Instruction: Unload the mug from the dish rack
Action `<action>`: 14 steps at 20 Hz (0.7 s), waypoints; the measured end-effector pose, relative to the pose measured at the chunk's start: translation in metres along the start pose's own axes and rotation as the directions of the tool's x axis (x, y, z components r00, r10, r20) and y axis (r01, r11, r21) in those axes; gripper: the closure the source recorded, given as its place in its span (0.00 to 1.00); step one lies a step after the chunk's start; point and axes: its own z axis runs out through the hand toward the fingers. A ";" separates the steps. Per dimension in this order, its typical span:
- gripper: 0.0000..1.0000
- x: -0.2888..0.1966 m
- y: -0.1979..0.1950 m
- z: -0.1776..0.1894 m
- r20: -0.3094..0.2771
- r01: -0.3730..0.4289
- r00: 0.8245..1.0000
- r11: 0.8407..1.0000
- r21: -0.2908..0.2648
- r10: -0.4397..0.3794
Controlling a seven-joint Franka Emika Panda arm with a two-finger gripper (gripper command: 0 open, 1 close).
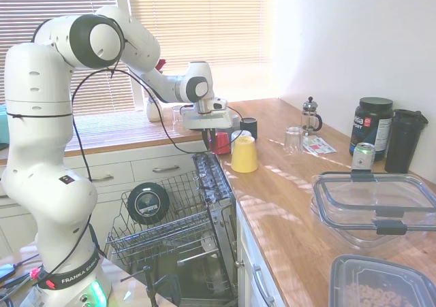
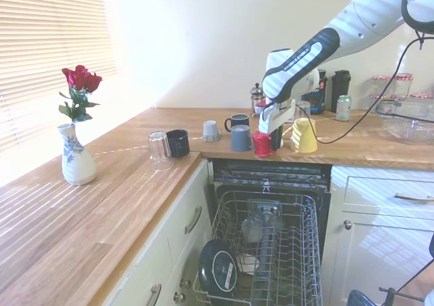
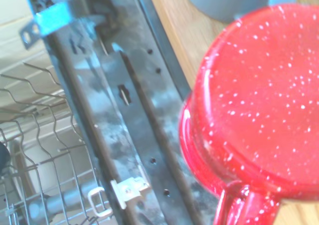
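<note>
Mug (image 2: 262, 144) sits at centre frame in the second exterior view, on the wooden desk (image 2: 135, 177) right at its front edge, just above the open dishwasher. It looks upside down: wrist view shows a flat round red base with white speckles and a handle stub at the lower right. Glossy enamel look, small, squat.

Claw (image 2: 270, 131) is directly over the mug, fingers dropping beside it. Whether they grip it or have let go, I cannot tell; the wrist housing hides the tips in both outside views.

Key relation: the mug is straight below the claw, axis vertical, already clear of the dish rack (image 2: 271, 252), which lies low in the frame, pulled out, grey wire with upright tines.

Neighbours crowd it: yellow cup (image 2: 303, 136) just to the right, inverted, matte plastic; grey-blue cup (image 2: 240, 138) just to the left. My judgement: the unload is near done, and any retreat should go straight up to avoid clipping either one.
</note>
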 end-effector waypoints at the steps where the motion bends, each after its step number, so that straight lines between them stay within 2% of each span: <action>1: 1.00 0.002 0.003 0.002 0.002 -0.004 1.000 1.000 -0.001 0.004; 13: 1.00 0.038 0.008 0.011 0.020 -0.032 0.999 0.999 -0.014 0.032; 14: 0.00 0.040 0.007 0.012 0.025 -0.031 0.999 0.999 -0.017 0.031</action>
